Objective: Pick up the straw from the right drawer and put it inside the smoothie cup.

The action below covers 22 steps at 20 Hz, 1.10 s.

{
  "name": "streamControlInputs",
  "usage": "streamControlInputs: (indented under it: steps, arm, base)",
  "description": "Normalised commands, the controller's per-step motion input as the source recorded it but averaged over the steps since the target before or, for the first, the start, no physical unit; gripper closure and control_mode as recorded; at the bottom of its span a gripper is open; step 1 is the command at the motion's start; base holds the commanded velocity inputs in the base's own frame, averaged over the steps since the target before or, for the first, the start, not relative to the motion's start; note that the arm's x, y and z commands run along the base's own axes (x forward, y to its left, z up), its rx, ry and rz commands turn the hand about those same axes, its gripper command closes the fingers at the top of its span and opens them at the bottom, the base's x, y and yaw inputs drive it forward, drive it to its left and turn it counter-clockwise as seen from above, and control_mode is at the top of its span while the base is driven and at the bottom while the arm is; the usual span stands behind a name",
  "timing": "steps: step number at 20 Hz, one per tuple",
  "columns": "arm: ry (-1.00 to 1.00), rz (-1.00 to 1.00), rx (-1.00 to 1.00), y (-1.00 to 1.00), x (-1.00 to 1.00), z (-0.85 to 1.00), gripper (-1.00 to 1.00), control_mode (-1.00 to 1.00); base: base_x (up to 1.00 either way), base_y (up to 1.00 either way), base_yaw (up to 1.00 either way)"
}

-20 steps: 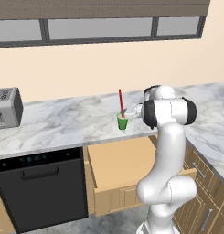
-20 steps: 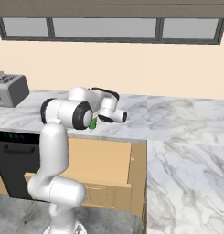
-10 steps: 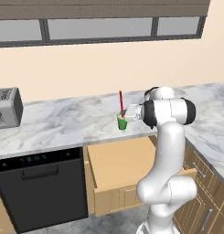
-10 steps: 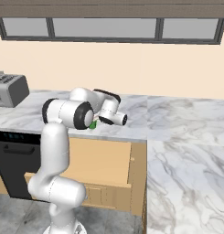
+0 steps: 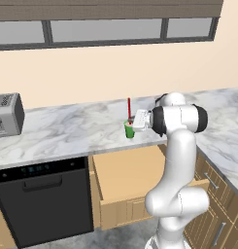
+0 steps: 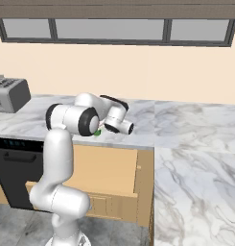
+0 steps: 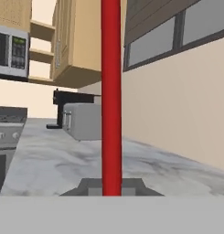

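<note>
The red straw point(image 5: 129, 108) stands upright with its lower end inside the green smoothie cup point(image 5: 129, 130), which sits on the marble counter near its front edge. My gripper point(image 5: 133, 121) reaches in level from the right at the cup's rim and is shut on the straw just above the cup. In the hand view the straw point(image 7: 111, 91) runs straight up the middle, very close. A sliver of the cup point(image 6: 97, 132) peeks out behind my forearm in the right base view. The right drawer point(image 5: 130, 171) is pulled open below the counter, its tan bottom bare.
A grey toaster point(image 5: 6, 115) stands at the counter's far left. A black dishwasher point(image 5: 42, 202) is left of the open drawer point(image 6: 107, 166). The counter point(image 6: 195, 144) turns a corner on the right. Wall and windows rise behind.
The hand has edged slightly right and down at the cup, and the straw's top sits a touch lower. The cup and drawer have not moved.
</note>
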Motion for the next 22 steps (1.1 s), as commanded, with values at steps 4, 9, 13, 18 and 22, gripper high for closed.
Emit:
streamControlInputs:
  steps: [4, 9, 13, 18, 22]
  arm:
    - [-0.13, 0.01, 0.0, 0.0, 0.0, -0.03, 1.0, -1.0]
    - [-0.12, 0.0, 0.0, 0.0, 0.0, -0.02, -1.0, -1.0]
    - [-0.11, 0.0, 0.0, 0.0, 0.0, 0.0, -1.0, -1.0]
    - [-0.11, 0.0, 0.0, 0.0, 0.01, 0.0, -1.0, -1.0]
    - [-0.11, 0.0, 0.0, 0.0, 0.0, 0.0, -1.0, -1.0]
  base:
    - [0.0, 0.0, 0.0]
    - [0.0, 0.0, 0.0]
    - [0.0, 0.0, 0.0]
    - [0.0, 0.0, 0.0]
    - [0.0, 0.0, 0.0]
